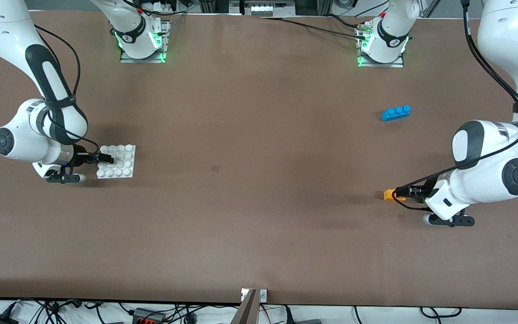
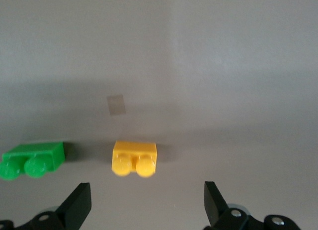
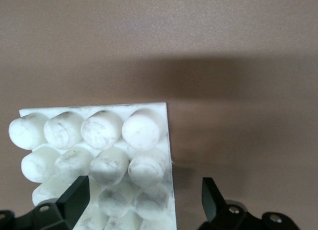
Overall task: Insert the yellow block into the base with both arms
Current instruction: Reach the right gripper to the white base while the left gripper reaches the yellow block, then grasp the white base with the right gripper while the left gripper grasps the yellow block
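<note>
The yellow block (image 1: 389, 194) lies on the table toward the left arm's end, studs on its side; it also shows in the left wrist view (image 2: 134, 159). My left gripper (image 1: 403, 192) is raised well above the table and open, with the block just ahead of the spread fingertips (image 2: 147, 202) and not between them. The white base (image 1: 128, 167) lies flat toward the right arm's end. My right gripper (image 1: 105, 158) is open and low over the base's edge. In the right wrist view its fingers (image 3: 144, 195) straddle an edge of the base (image 3: 74, 110).
A green two-stud brick (image 2: 32, 160) lies beside the yellow block, mostly hidden under the left hand in the front view. A blue three-stud brick (image 1: 395, 112) lies farther from the front camera, toward the left arm's base.
</note>
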You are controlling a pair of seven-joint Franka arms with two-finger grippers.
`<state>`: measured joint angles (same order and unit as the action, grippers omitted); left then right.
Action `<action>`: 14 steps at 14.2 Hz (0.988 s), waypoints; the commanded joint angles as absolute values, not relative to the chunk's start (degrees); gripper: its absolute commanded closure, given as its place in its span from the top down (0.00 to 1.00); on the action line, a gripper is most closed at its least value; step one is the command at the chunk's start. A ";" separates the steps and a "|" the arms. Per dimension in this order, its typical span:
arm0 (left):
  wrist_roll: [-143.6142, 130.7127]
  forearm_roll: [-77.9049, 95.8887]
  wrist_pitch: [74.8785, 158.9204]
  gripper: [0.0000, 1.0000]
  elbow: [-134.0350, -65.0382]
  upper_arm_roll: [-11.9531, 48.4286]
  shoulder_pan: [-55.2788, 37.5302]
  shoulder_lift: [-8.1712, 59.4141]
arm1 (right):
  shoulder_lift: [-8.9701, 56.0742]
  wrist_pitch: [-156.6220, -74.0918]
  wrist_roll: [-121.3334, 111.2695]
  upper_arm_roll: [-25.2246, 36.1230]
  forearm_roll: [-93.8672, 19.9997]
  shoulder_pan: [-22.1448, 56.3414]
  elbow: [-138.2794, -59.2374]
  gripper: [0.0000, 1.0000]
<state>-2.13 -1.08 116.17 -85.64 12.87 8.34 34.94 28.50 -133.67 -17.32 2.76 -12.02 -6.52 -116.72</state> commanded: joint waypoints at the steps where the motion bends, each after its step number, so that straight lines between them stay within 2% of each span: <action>1: -0.88 -2.37 125.47 1.00 -91.81 12.39 8.00 35.33 | 29.00 -133.68 -18.81 2.72 -13.45 -5.63 -116.37 0.80; 4: 0.95 -3.68 130.77 1.00 -97.73 12.48 7.74 34.28 | 29.88 -133.68 -18.81 2.72 -13.45 -5.45 -116.37 0.62; 10: 4.04 -8.53 132.53 1.00 -97.91 12.48 7.73 34.80 | 29.88 -133.33 -17.85 2.72 -13.45 -2.47 -116.37 0.58; 14: 4.57 -8.53 137.45 1.00 -101.95 12.48 8.35 34.80 | 29.97 -133.15 -13.39 2.72 -13.62 3.58 -116.46 0.57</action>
<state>3.10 -7.79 134.77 -98.77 12.72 7.98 36.20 28.39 -132.98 -16.97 2.53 -12.55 -0.88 -116.45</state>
